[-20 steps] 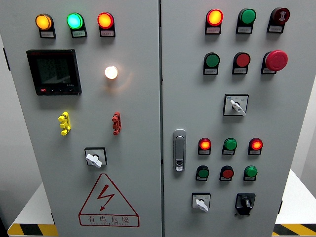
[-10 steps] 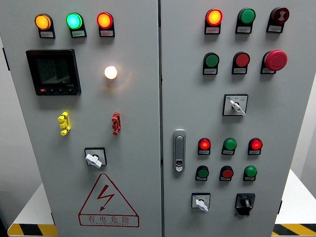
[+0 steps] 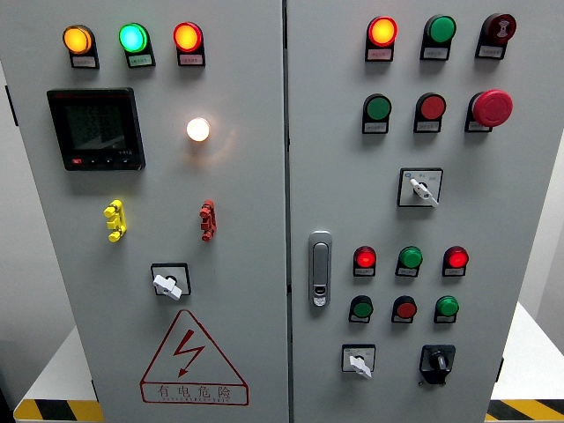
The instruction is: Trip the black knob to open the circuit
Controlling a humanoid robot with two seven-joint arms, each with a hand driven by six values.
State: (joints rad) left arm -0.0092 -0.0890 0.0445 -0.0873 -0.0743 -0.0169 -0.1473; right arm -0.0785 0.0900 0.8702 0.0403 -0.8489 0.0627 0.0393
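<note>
Grey control cabinet, both doors closed, no robot hand in view, so neither hand's state can be told.

The black knob (image 3: 437,362) sits at the lower right of the right door (image 3: 529,203), just right of a white selector switch (image 3: 359,361) and below a row of three small buttons, the green one (image 3: 448,307) nearest above it. Bare grey panel lies to its right as far as the door's outer edge, and a narrow strip below it to the bottom of the frame. The door seam (image 3: 287,211) and the chrome latch handle (image 3: 320,269) stand well to its left. Yellow-black hazard tape (image 3: 524,411) marks the floor beyond the cabinet's corner.
</note>
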